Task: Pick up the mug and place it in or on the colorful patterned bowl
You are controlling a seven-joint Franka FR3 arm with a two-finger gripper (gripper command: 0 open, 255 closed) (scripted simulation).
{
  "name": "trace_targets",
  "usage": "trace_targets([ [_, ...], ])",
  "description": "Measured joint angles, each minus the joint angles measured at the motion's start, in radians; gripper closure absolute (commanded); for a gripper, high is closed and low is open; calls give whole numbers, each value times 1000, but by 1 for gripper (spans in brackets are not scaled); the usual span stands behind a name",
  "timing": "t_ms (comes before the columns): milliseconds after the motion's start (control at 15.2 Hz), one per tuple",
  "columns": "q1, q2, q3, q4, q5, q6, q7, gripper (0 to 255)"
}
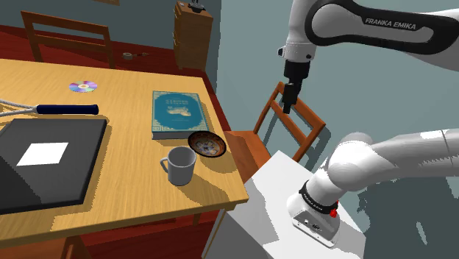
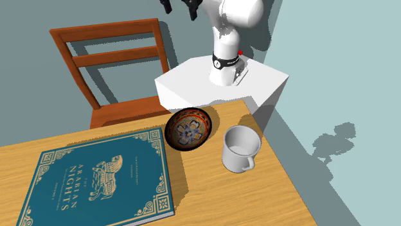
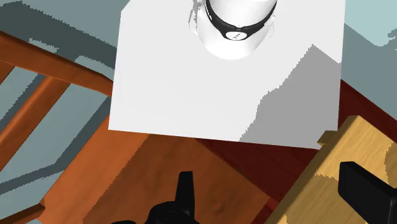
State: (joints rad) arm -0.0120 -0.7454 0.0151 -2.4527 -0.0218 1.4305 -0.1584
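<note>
Your claw (image 1: pixel 288 101) hangs wide open, empty, over the chair (image 1: pixel 246 147), right of centre in the shoulder view. The white mug (image 1: pixel 179 165) stands lower centre on the table (image 1: pixel 132 171), beside the patterned bowl (image 1: pixel 207 143) and teal book (image 1: pixel 176 114).

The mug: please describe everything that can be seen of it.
The mug is plain greyish white, with one loop handle on its side; its material is not evident. It stands upright, mouth up, and looks empty. It rests on the wooden table near a corner, beside the patterned bowl, with a small gap between the two. Only the table touches it.
</note>
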Motion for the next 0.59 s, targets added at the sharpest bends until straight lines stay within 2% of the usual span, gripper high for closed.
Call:
trace_targets([
  [264, 18, 13, 32, -17, 38, 49, 38, 0],
  [594, 60, 72, 115, -63, 123, 202, 127, 0],
])
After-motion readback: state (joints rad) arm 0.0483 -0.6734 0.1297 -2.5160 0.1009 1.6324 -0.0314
